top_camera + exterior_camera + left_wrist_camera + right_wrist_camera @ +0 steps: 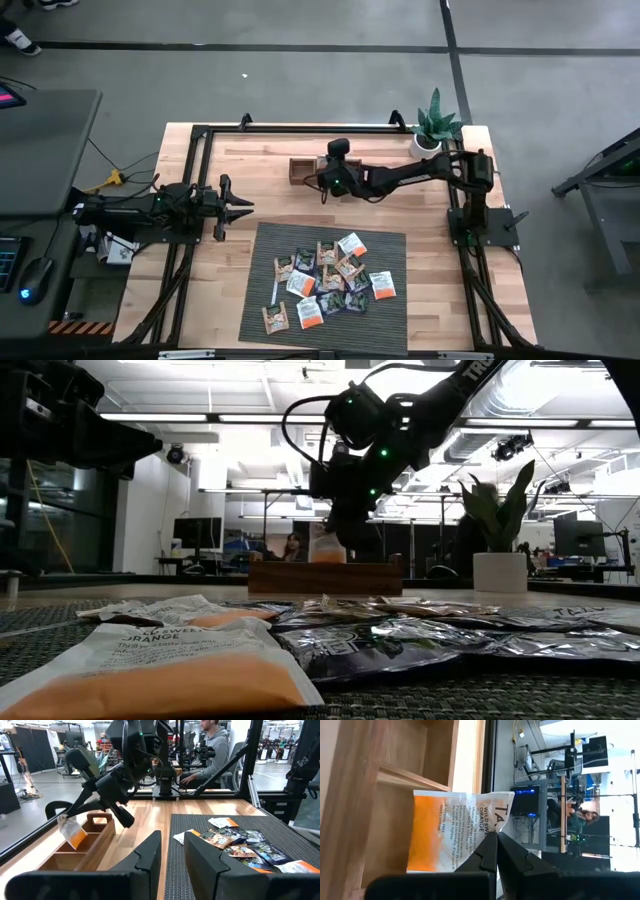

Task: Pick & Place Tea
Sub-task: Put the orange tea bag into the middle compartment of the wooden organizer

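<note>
The right hand (496,851) pinches an orange-and-white tea sachet (452,831) by its edge, the two dark fingers pressed together on the foil. The right wrist view shows the print, "WILDSWEET ORANGE", and the sachet hanging over the compartments of the wooden tray (385,785). In the left wrist view the same sachet (71,829) dangles just above the tray (80,851), over a compartment near one end, apart from the wood as far as can be seen. From above, the sachet itself is hidden under the right arm, which reaches across the bench (250,160) to the tray (300,170) at the far side.

The left hand (238,209) hovers over bare bench at the left, just off the dark mat (385,310), its fingers spread; the left wrist view shows the gap between them clearly.

The remaining tea sachets (325,283) lie scattered and partly overlapping on the mat. The low view shows them close up, an orange one (170,670) nearest and dark foil ones behind.

A potted plant (436,128) stands at the far right corner. A person (212,750) sits beyond the bench.
</note>
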Motion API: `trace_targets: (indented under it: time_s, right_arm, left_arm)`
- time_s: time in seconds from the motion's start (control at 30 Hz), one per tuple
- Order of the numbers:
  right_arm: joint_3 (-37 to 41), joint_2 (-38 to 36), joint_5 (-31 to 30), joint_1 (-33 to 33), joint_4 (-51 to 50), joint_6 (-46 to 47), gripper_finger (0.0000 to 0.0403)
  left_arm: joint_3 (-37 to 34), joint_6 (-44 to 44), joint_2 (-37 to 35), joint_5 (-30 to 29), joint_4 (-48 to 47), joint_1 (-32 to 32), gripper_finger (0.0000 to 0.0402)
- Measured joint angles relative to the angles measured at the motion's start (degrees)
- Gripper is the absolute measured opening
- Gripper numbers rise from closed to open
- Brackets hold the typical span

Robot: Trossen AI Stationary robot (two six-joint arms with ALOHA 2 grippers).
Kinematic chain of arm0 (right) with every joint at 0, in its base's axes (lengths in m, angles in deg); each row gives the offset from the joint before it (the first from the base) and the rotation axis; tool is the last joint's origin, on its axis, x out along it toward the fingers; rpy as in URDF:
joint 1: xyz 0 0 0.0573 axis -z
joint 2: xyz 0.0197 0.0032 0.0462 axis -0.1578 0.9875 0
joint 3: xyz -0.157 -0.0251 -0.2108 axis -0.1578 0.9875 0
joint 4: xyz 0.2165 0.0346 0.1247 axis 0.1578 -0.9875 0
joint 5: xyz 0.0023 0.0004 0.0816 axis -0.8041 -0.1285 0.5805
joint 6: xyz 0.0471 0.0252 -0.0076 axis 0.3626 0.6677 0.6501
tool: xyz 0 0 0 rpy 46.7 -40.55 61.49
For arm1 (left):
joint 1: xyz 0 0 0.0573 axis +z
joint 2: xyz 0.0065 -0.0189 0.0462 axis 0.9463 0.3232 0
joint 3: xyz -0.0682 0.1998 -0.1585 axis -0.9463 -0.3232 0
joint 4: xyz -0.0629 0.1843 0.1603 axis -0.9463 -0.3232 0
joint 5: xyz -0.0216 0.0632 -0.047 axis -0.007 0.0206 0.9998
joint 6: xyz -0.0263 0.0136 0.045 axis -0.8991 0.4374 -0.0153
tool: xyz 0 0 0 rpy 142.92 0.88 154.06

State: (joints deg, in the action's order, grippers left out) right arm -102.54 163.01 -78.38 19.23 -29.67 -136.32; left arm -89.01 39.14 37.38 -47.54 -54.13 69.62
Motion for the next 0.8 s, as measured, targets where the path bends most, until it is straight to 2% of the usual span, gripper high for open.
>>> trace_targets:
  time_s: [0.47, 0.8]
  right_arm:
    - [0.00, 3.76, -1.74, 0.50, 5.85, -6.06, 0.0000]
    - [0.00, 3.76, -1.38, 0.76, 5.78, -4.73, 0.0013]
  left_arm:
    - [0.01, 0.00, 0.01, 0.09, -0.01, 0.01, 0.0082]
    - [0.02, 0.00, 0.02, 0.24, -0.04, 0.00, 0.0082]
